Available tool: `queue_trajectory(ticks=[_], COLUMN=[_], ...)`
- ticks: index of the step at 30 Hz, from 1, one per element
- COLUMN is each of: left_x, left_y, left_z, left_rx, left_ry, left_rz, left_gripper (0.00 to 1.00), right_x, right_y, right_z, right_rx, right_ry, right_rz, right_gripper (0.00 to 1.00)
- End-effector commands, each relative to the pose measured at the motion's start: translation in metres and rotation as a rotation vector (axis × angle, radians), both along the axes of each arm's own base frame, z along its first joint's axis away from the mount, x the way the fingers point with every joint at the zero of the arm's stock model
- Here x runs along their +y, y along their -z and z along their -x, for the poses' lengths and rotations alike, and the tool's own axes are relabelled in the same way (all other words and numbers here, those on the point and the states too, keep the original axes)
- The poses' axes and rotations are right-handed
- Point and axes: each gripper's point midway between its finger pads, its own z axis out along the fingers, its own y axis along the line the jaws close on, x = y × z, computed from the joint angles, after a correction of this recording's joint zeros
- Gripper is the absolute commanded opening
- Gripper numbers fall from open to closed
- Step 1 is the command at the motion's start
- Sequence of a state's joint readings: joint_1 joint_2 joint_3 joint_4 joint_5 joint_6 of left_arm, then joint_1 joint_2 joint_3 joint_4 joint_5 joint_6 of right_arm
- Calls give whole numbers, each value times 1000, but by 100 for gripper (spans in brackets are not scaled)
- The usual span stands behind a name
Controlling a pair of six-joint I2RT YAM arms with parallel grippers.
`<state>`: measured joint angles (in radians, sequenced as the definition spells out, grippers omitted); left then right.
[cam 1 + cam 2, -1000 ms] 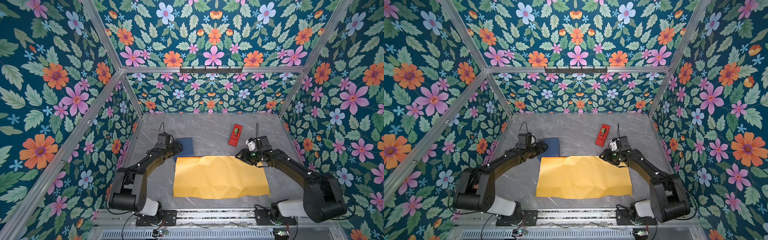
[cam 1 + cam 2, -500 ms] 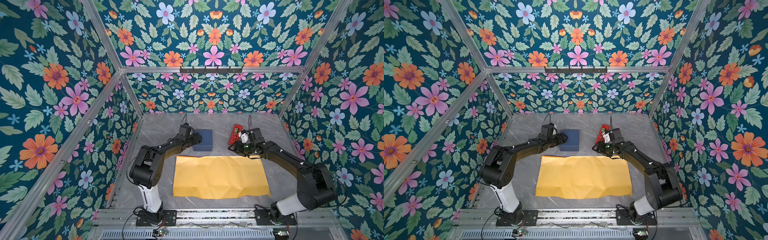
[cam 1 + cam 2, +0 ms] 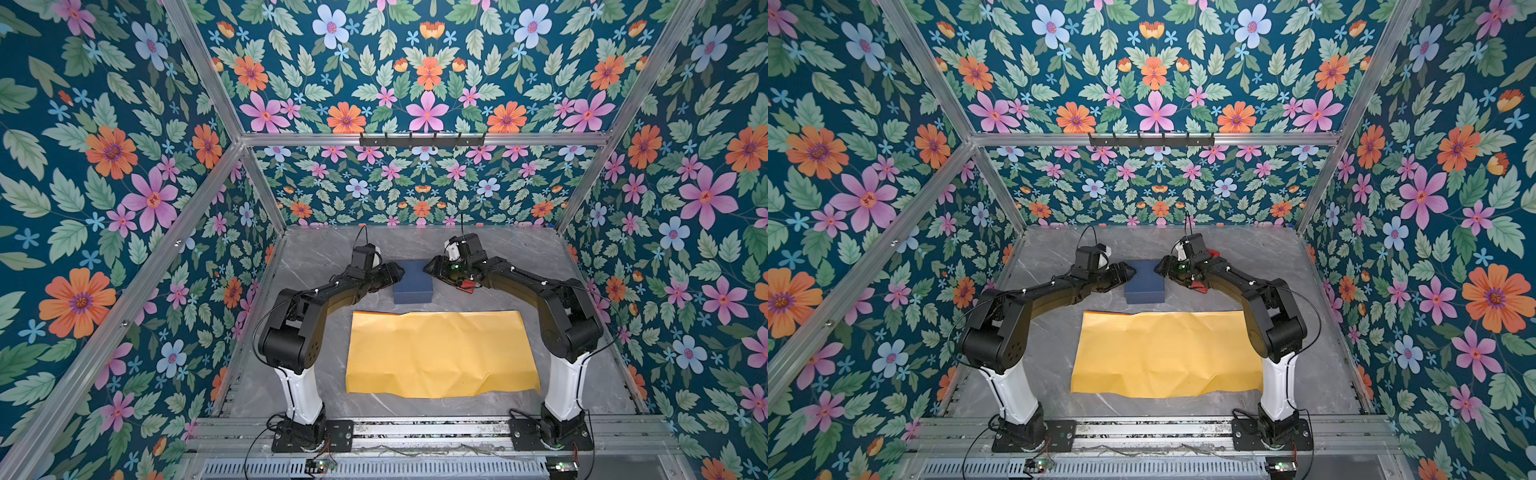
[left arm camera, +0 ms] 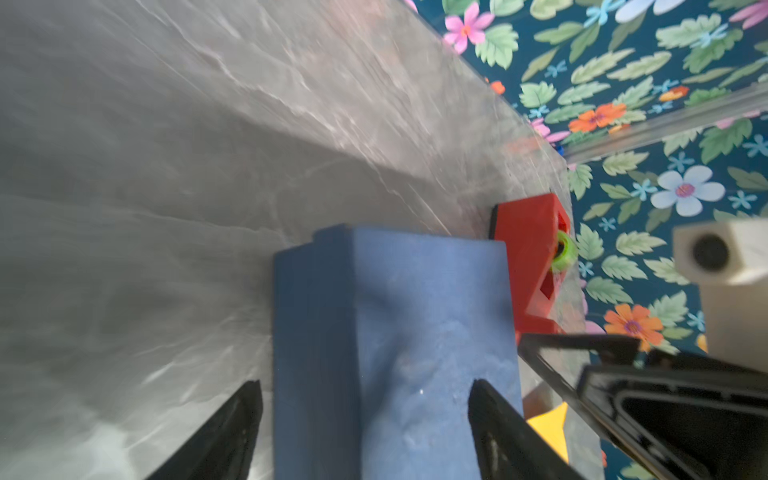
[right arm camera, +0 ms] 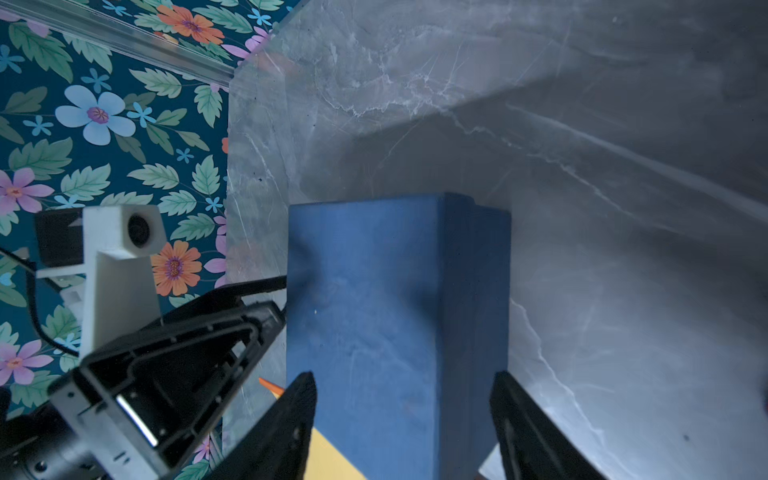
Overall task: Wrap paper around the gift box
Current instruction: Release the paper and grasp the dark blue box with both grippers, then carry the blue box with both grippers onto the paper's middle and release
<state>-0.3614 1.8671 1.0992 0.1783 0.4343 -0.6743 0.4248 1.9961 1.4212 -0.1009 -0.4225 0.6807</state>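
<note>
A low, squarish navy-blue cardboard gift box (image 3: 412, 282) sits on the grey marble bench (image 3: 519, 257) just 12 o'clock of the yellow-orange paper sheet (image 3: 440, 353), with the left end effector (image 3: 397, 272) at its 9 o'clock and the right end effector (image 3: 428, 268) at 3, equally near, both with jaws spread wide.

I find the box (image 3: 412, 282) flanked by left gripper (image 3: 401, 272) and right gripper (image 3: 425, 269), with the dispenser (image 3: 467, 284) under the right arm. The table (image 3: 415, 245) beyond the box is open; paper (image 3: 440, 353) covers the near side.
</note>
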Motion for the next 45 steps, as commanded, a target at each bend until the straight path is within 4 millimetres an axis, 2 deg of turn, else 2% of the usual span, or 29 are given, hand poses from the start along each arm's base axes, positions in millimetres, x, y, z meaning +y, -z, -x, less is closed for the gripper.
queue_trajectory(ticks=[1, 6, 10, 14, 20, 26, 27, 32, 37, 45], left_x=[-18, -33, -50, -69, -91, -112, -112, -119, -117, -116], left_y=[3, 9, -4, -27, -60, -72, -72, -68, -48, -39], left_z=[8, 24, 34, 47, 70, 116, 125, 169, 207, 237], left_rx=[23, 46, 31, -7, -52, -22, -12, 37, 122, 178], left_ry=[68, 104, 149, 202, 270, 338, 344, 370, 380, 406], left_rz=[41, 94, 155, 183, 220, 228, 227, 224, 196, 178], left_gripper=[80, 79, 76, 76, 75, 75, 75, 75, 74, 74], right_x=[9, 23, 33, 29, 22, 7, 4, -8, -17, -33], right_y=[6, 15, 8, -9, -28, -32, -41, -38, -33, -20], right_z=[3, 13, 23, 35, 67, 114, 124, 163, 197, 221], right_rx=[42, 75, 83, 56, 46, 84, 68, 103, 131, 178], right_ry=[-19, -61, -102, -118, -158, -166, -170, -163, -164, -143], right_rz=[-28, -59, -110, -125, -169, -178, -178, -156, -105, -59], right_gripper=[66, 63, 58, 55, 52, 50, 49, 49, 49, 49])
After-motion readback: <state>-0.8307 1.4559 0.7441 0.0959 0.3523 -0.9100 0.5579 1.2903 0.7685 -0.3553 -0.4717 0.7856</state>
